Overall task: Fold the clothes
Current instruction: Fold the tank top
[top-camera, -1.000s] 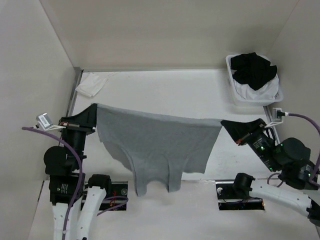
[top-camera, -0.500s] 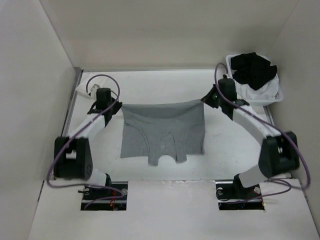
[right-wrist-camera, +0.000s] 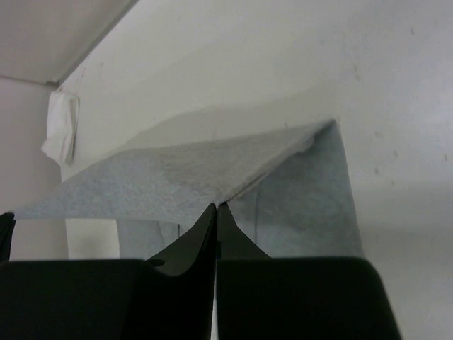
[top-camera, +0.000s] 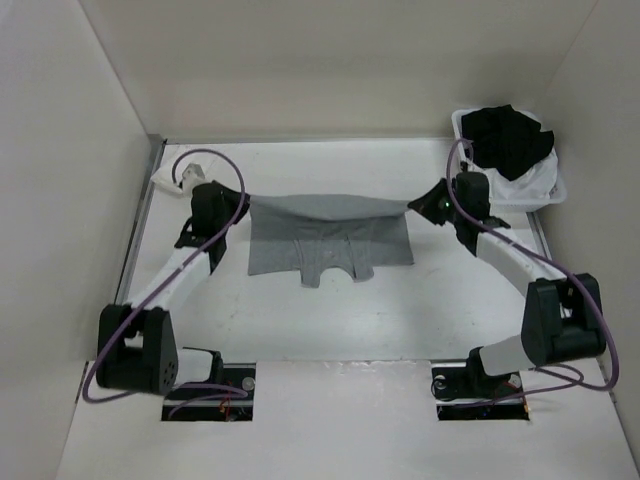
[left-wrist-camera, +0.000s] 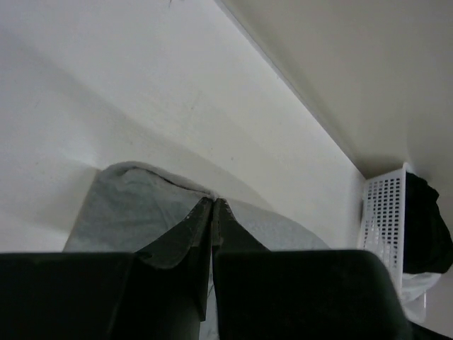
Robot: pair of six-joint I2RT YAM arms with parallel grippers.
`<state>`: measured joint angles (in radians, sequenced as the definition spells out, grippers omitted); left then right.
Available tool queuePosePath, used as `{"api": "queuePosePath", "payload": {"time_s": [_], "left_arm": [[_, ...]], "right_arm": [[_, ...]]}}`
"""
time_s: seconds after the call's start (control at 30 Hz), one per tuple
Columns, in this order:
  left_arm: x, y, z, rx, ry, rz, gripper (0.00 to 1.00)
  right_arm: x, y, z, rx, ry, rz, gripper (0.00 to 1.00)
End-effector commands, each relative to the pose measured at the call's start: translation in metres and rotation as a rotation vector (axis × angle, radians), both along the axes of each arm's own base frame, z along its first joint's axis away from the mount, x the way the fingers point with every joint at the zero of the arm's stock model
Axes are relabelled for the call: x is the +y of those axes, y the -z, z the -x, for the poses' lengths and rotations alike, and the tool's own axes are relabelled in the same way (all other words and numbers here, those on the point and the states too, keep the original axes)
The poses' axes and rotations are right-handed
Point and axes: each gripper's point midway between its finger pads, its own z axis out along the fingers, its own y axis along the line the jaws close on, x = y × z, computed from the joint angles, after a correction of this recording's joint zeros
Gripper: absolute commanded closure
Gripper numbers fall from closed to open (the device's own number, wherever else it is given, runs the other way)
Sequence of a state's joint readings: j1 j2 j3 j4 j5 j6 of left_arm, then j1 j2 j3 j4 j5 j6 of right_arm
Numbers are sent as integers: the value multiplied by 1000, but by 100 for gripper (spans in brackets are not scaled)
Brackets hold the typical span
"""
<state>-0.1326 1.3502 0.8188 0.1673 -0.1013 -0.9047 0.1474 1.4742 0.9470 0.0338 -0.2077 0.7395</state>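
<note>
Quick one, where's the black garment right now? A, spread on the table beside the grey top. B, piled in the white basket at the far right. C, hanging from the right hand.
B: the black garment sits heaped in the white basket at the far right, well apart from the grey top.
</note>
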Motion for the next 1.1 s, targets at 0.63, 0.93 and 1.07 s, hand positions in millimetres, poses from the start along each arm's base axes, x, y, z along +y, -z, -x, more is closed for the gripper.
{"api": "queuePosePath", "payload": {"time_s": [0.63, 0.93, 1.07], "left_arm": [[19, 103, 149, 46, 13, 23, 71], [24, 86, 136, 8, 8, 29, 69], [12, 79, 130, -16, 55, 49, 70]], "right_arm": [[-39, 89, 121, 63, 145, -30, 61], [-13, 108, 82, 149, 28, -91, 55], [2, 119, 68, 182, 4, -195, 64]]}}
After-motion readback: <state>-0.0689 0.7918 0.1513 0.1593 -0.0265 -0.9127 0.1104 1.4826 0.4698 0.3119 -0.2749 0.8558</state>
